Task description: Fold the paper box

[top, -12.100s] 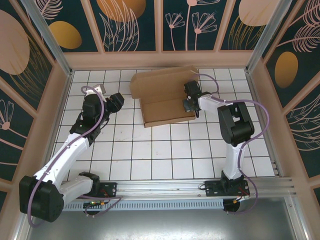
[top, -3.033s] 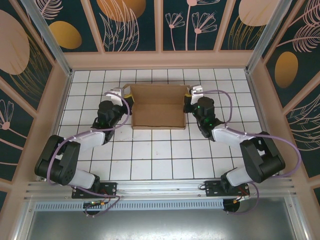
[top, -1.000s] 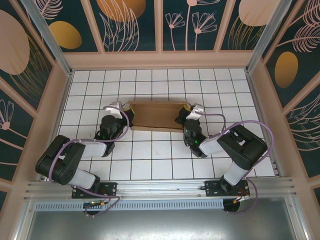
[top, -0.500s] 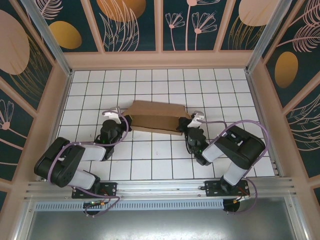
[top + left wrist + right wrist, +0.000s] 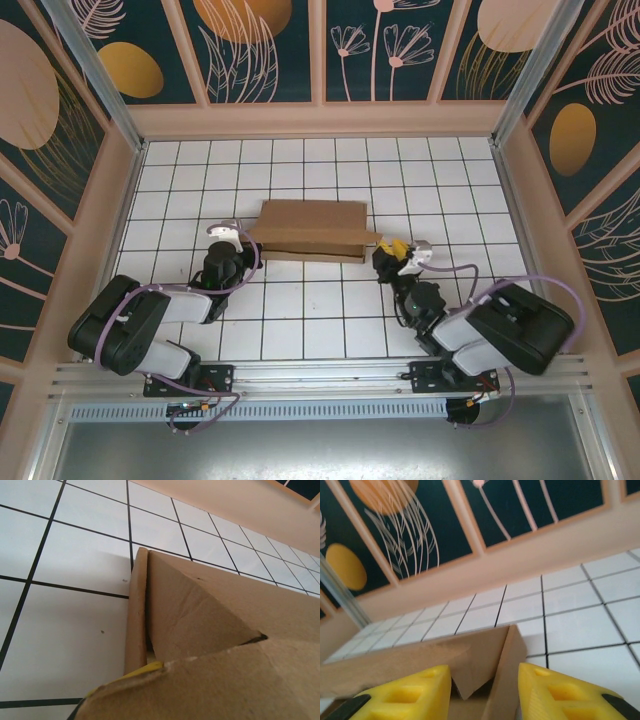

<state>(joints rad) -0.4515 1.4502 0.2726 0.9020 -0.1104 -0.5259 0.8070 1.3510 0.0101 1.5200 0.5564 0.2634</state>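
The table (image 5: 300,320) is lit brightly and evenly, seemingly from above. Soft shadow is cast beside the paper box (image 5: 310,225), which is blurred close to the wrist cameras.

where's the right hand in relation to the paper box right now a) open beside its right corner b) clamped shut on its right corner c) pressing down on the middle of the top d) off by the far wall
a: the right hand has its yellow fingers spread apart, with the right corner of the paper box just ahead of them.
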